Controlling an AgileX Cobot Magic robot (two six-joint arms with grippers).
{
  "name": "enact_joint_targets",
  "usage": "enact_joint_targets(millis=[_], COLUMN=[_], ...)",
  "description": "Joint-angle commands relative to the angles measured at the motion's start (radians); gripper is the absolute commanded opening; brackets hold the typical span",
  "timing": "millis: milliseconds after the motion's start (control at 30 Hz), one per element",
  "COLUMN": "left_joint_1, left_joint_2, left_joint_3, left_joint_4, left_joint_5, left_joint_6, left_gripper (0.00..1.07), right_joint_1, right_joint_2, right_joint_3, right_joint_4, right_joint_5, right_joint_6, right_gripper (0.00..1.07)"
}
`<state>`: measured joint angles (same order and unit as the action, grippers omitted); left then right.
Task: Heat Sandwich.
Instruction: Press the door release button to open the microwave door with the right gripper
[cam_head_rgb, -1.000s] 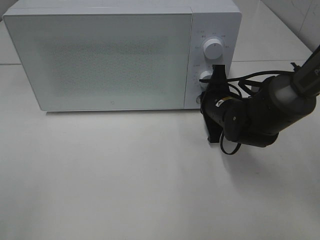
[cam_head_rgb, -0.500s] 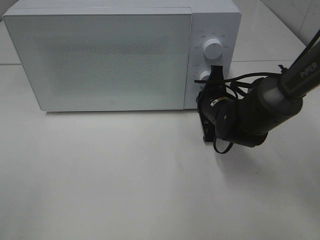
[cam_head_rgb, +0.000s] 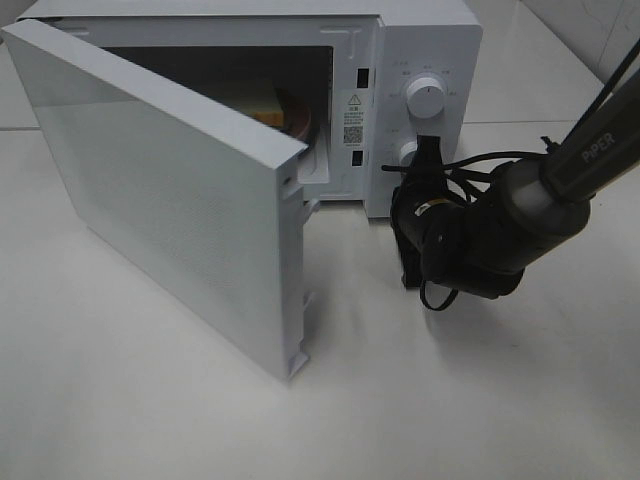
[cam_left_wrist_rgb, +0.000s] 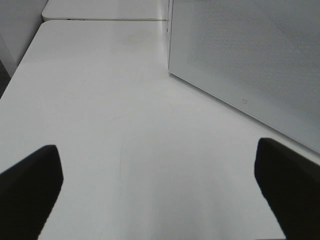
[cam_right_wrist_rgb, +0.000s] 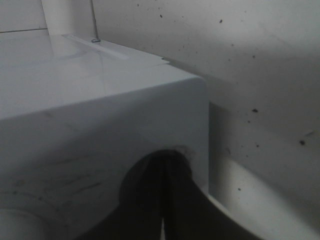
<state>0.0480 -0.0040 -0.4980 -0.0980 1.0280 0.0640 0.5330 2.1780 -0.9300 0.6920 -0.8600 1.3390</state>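
The sandwich (cam_head_rgb: 264, 106) sits inside the microwave (cam_head_rgb: 440, 30). Only a sliver of yellow and tan shows past the edge of the door (cam_head_rgb: 170, 190), so I can't make out much of it. Just beside it is the curved pink rim of a plate (cam_head_rgb: 301, 118), and the sandwich seems to be resting on that. The door stands swung wide, hinged on the far left, with its free edge out over the white table (cam_head_rgb: 450, 400).

On the control panel there is an upper knob (cam_head_rgb: 425, 98) and a lower knob (cam_head_rgb: 408, 152). The right claw (cam_head_rgb: 429, 152) is at the lower knob, its two fingers pressed tight together with nothing between them. In the right wrist view its tip is up against the white casing near the bottom corner.

The left claw (cam_left_wrist_rgb: 156, 147) is spread as wide as it goes and holds nothing. It hangs over bare table, with the speckled face of the open door near it.
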Motion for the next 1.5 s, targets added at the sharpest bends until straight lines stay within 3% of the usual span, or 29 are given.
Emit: enact_joint_targets(millis=[33, 400, 667, 1500], left_joint_1=[0.000, 0.000, 0.000, 0.000], left_joint_2=[-0.027, -0.027, -0.027, -0.027], left_joint_3=[0.003, 0.003, 0.003, 0.003], left_joint_4=[0.001, 0.001, 0.001, 0.001], left_joint_5=[0.001, 0.001, 0.001, 0.001], left_joint_6=[0.000, 0.000, 0.000, 0.000], left_gripper=[1.01, 1.01, 1.01, 1.01], right_joint_1=[-0.041, -0.041, -0.041, -0.041], right_joint_2=[-0.013, -0.015, -0.046, -0.230], right_joint_3=[-0.093, -0.087, -0.087, 0.117], right_joint_4=[-0.081, -0.089, -0.095, -0.089], right_joint_5=[-0.253, -0.178, -0.014, 0.297], right_joint_6=[-0.009, -0.005, -0.019, -0.191], right_gripper=[0.00, 0.00, 0.01, 0.01])
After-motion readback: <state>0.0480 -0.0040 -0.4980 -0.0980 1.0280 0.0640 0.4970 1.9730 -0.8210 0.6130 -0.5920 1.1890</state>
